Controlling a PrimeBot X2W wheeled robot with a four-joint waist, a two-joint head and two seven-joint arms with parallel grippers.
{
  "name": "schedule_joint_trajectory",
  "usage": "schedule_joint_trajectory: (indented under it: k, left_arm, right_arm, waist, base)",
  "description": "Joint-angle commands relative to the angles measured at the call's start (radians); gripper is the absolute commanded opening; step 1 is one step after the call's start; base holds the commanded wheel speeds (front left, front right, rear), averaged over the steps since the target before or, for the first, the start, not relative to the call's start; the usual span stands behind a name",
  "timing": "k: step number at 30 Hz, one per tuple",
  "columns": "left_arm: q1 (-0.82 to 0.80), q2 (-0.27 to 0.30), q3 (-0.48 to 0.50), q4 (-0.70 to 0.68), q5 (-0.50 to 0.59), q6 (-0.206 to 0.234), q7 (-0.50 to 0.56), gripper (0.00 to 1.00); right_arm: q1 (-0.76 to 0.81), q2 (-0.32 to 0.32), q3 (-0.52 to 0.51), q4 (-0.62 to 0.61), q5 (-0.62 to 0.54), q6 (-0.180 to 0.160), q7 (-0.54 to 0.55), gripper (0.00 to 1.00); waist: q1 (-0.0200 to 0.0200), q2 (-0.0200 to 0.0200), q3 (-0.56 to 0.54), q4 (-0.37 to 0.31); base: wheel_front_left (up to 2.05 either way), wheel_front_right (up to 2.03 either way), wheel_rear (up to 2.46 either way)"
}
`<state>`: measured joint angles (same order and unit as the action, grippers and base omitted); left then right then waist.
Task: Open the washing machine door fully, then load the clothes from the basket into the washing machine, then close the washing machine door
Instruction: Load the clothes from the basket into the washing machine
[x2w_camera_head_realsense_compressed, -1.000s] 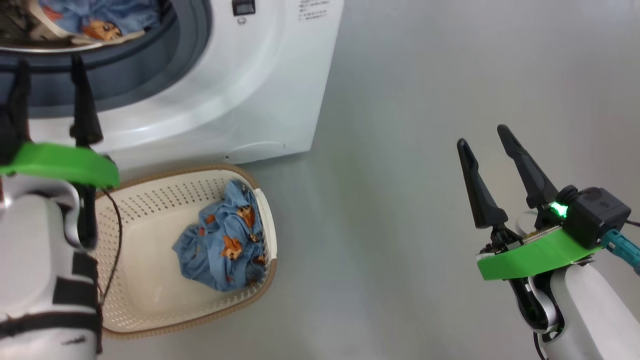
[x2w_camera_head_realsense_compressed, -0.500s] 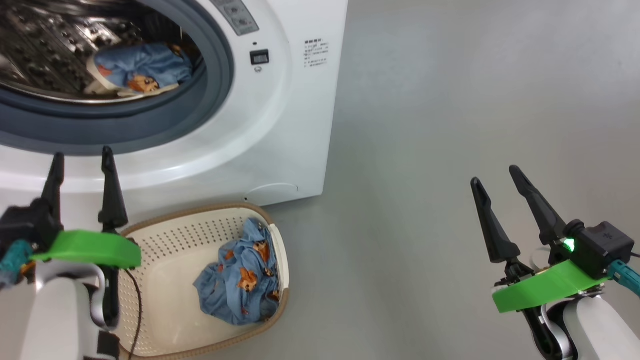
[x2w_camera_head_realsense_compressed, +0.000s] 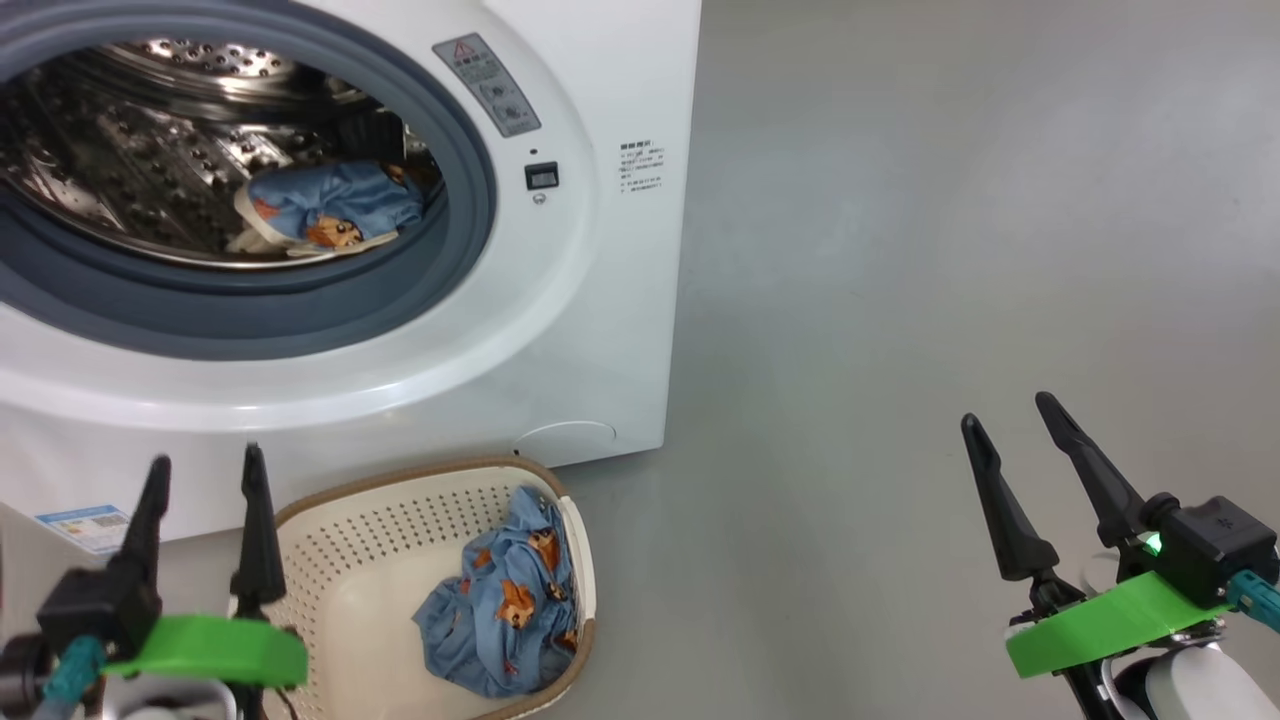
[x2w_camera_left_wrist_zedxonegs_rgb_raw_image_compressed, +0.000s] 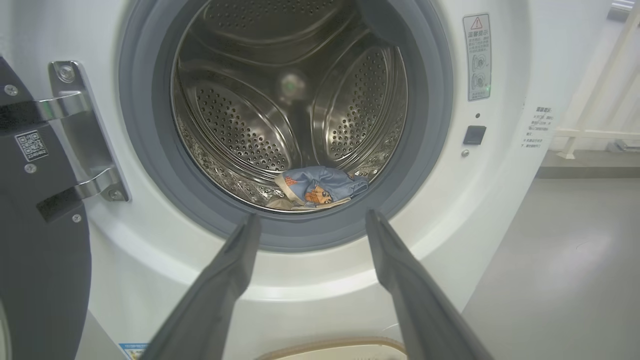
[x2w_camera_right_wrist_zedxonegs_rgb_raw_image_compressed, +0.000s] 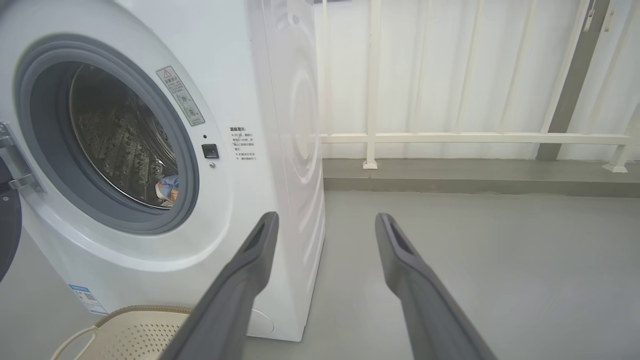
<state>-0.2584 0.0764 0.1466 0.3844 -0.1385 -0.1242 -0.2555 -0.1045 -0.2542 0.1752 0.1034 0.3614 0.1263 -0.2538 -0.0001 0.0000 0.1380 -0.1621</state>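
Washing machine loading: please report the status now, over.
Left tool and right tool open, empty. Door open. One garment in drum, another garment in basket. Nothing blocks the drum opening.

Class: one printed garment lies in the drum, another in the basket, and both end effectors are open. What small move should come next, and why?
Probably lower the left end effector into the basket toward the blue garment: it is open, empty and beside the basket, while the right end effector is farther off.
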Motion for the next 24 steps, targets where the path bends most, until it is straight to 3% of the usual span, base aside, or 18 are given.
schedule_joint_trajectory:
  k: [1,12,24]
  left_arm:
    - [0.024,0.017,0.036,-0.045,0.006,-0.004,-0.006,1.00]
    - [0.176,-0.015,0.052,-0.143,-0.010,-0.002,-0.006,1.00]
    - [0.209,-0.024,0.054,-0.175,-0.018,0.007,-0.006,1.00]
  right_arm:
    - [0.011,-0.022,0.006,-0.023,0.003,0.004,-0.008,1.00]
    - [0.039,-0.025,-0.007,-0.027,0.003,0.004,-0.008,1.00]
    - [0.036,-0.022,-0.010,-0.028,0.002,0.004,-0.008,1.00]
  waist:
    - [0.0001,0.0000,-0.015,0.003]
    - [0.0001,0.0000,-0.031,0.008]
    - [0.0001,0.0000,-0.030,0.004]
  base:
    - [0.00,0.00,0.00]
    - [0.00,0.00,0.00]
    - [0.00,0.00,0.00]
